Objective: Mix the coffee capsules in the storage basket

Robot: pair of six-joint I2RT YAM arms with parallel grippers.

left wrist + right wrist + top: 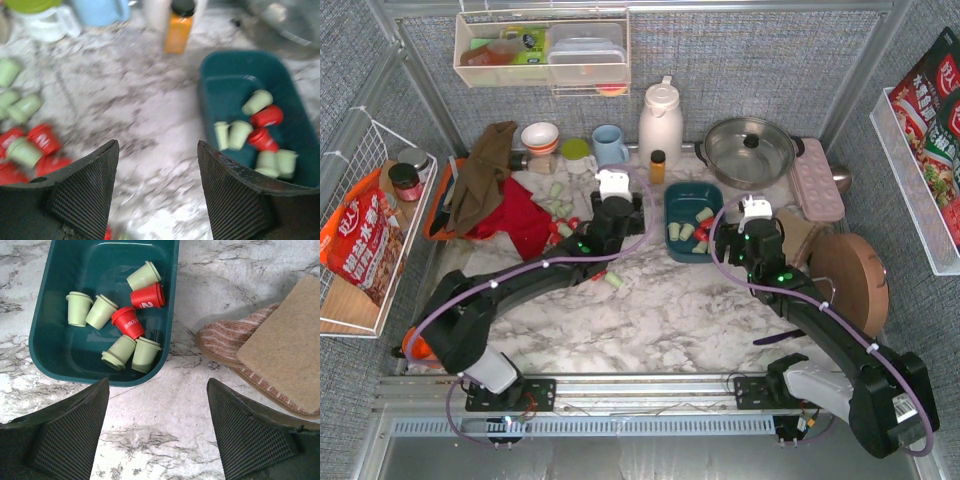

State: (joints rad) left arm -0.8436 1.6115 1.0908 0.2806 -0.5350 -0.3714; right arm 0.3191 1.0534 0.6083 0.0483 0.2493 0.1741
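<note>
The dark teal storage basket stands at mid-table. It holds several pale green coffee capsules and two red ones. More red and green capsules lie loose on the marble left of it, seen blurred in the left wrist view as red capsules beside green ones. One green capsule lies beside a red one nearer the front. My left gripper hovers open and empty over bare marble, between the loose pile and the basket. My right gripper is open and empty just off the basket's near right corner.
A black-capped bottle, a blue mug, a white kettle and a lidded pot line the back. A red cloth lies left of the loose capsules. A striped slipper with a brown pad lies right of the basket.
</note>
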